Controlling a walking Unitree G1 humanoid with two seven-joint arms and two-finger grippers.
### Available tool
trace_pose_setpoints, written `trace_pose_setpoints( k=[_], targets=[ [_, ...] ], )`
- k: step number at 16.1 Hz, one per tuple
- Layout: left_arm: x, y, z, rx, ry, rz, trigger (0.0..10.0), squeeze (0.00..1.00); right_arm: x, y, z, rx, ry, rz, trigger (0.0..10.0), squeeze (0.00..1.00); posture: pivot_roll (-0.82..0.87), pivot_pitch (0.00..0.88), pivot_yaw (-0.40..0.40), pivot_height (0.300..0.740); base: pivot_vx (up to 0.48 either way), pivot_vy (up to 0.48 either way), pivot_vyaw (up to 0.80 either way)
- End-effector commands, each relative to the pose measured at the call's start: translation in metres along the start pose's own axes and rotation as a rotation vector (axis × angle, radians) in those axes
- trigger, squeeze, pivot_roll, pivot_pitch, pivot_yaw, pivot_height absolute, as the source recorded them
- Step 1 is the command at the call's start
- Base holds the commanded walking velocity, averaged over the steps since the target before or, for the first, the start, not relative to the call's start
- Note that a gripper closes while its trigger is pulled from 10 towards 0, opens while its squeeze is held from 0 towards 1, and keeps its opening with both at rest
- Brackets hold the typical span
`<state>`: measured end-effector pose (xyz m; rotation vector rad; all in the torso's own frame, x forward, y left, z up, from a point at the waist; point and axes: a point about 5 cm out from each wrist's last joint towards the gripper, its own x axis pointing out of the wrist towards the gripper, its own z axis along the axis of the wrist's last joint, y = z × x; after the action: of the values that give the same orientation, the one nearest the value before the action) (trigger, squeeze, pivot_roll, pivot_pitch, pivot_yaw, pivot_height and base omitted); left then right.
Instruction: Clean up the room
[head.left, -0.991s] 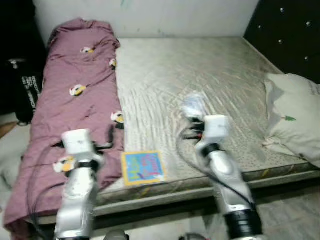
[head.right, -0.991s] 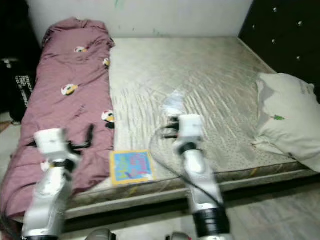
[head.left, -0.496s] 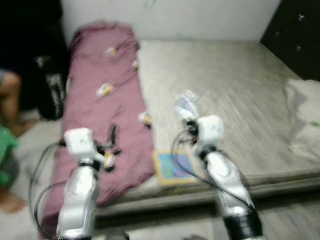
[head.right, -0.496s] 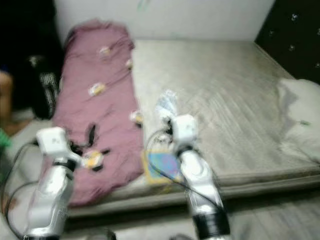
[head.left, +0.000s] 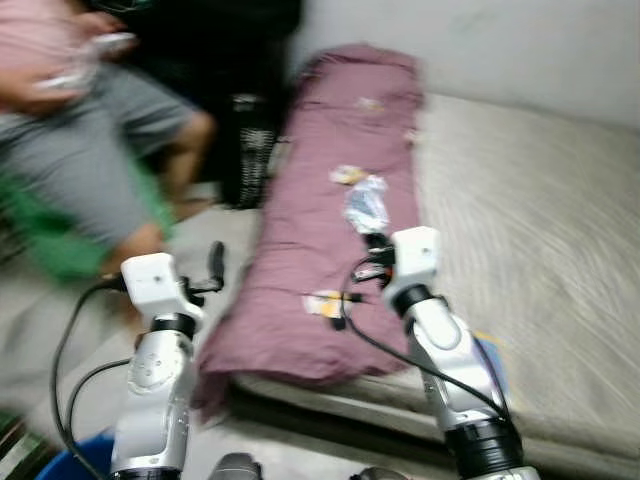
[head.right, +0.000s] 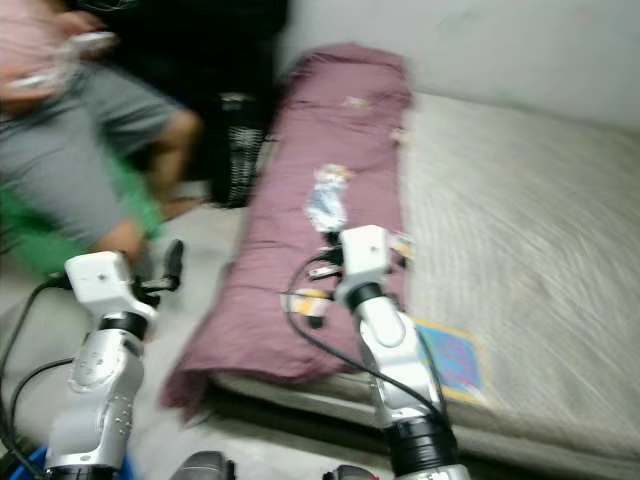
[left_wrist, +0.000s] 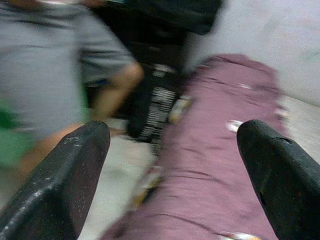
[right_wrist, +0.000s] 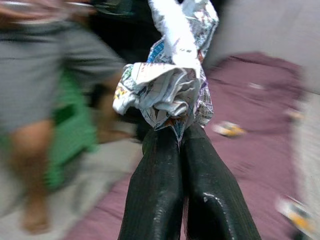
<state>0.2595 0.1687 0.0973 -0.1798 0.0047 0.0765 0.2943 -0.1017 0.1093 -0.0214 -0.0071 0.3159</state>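
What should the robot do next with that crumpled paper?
Probably keep carrying it toward somewhere to drop it. The right pincer is shut on the paper, held above the purple blanket, and no bin is clearly visible yet. The left pincer is open.

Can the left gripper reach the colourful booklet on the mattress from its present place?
Probably not: the left gripper, jaws open and empty, hangs over the floor left of the purple blanket. The booklet lies beyond the right arm, which crosses in between.

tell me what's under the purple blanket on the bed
The purple blanket lies along the mattress edge, draping over its side. Whatever lies beneath its folds is covered.
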Motion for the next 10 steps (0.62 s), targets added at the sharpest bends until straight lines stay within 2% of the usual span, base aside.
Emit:
trace_pose_setpoints(
  k=[1,10],
  targets=[
    [-0.0005,-0.0084,-0.0005,-0.002,-0.002,-0.017,10.0,0.0,-0.0021,-0.0097,0.0009,-0.018,-0.001,-0.023,10.0,0.0,0.04,0.039,-0.048,0.74,0.0,0.0,0.8],
    [0.0001,-0.0082,0.0005,0.018,-0.006,-0.019,10.0,0.0,-0.0016,-0.0079,0.0007,-0.01,-0.002,-0.013,10.0,0.0,0.04,0.041,-0.046,0.74,0.0,0.0,0.8]
  ],
)
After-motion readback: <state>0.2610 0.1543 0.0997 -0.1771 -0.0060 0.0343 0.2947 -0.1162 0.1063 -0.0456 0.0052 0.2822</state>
